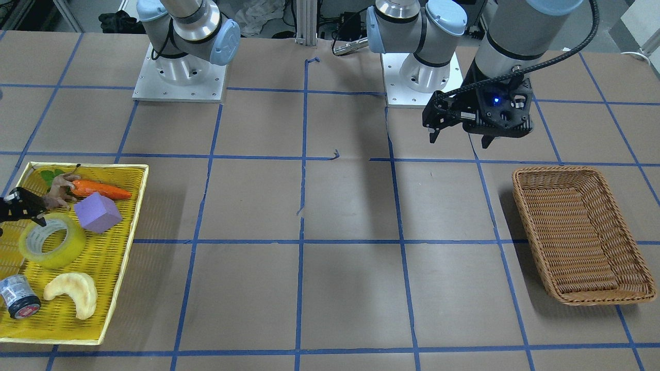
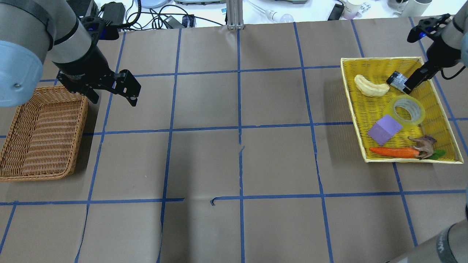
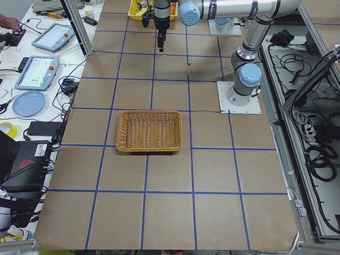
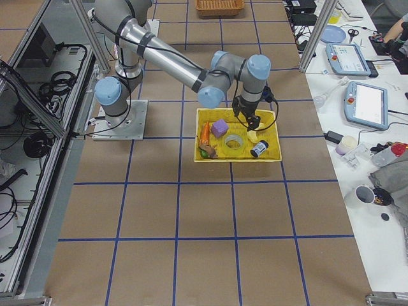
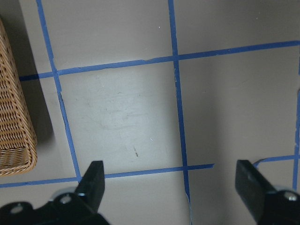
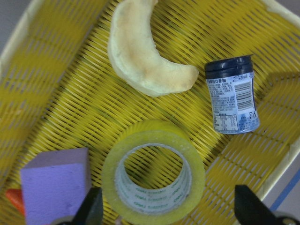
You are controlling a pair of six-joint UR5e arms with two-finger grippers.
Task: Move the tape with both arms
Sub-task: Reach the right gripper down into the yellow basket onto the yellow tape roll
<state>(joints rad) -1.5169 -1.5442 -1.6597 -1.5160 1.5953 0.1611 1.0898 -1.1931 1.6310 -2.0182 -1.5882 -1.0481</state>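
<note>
The tape [image 2: 420, 115] is a yellowish translucent roll lying flat in the yellow tray [image 2: 351, 91] on my right side. It also shows in the front view [image 1: 72, 247] and in the right wrist view [image 6: 154, 136]. My right gripper [image 2: 413, 86] hangs open over the tray, well above the tape. In the right wrist view the roll lies between the two spread fingers [image 6: 91, 208]. My left gripper [image 2: 113, 99] is open and empty, in the air beside the wicker basket [image 2: 40, 138]. It looks down on bare table in its wrist view [image 5: 171, 187].
In the tray with the tape lie a bread crescent [image 2: 371, 86], a purple block [image 2: 384, 128], a carrot [image 2: 393, 151], a small toy animal [image 2: 424, 145] and a small dark cylinder [image 2: 398, 80]. Brown paper with a blue tape grid covers the table.
</note>
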